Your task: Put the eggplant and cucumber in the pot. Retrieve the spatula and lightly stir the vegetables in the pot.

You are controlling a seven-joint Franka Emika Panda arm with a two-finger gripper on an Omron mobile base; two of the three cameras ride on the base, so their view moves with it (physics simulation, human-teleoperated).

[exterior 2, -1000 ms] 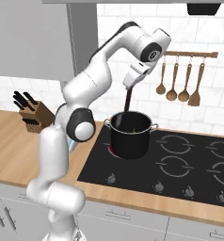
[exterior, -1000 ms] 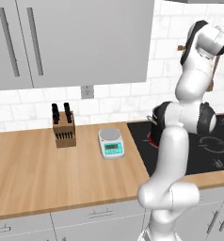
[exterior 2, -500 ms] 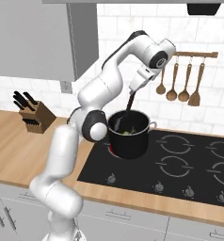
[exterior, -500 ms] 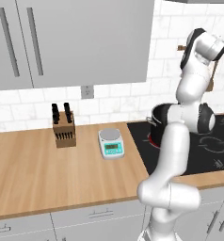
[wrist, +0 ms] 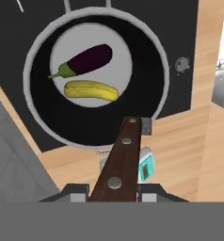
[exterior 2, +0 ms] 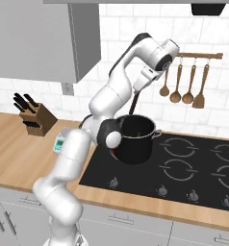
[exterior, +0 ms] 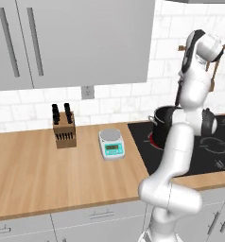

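Pot on the stove holds one eggplant and one cucumber, lying side by side. We see our claw clamped on the single spatula above the pot, with four utensils on the wall rail.

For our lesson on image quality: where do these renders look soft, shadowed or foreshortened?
Hand view: spatula handle strongly foreshortened and slightly soft; eggplant and cucumber evenly lit in the pot. Right base view: pot interior dark, contents unreadable. Left base view: flat lighting, faint shadows under the cabinets.

Bright, even light all over. Soft, faint shadows under the cabinets. No glare. A bit blurry, flat-looking pictures.
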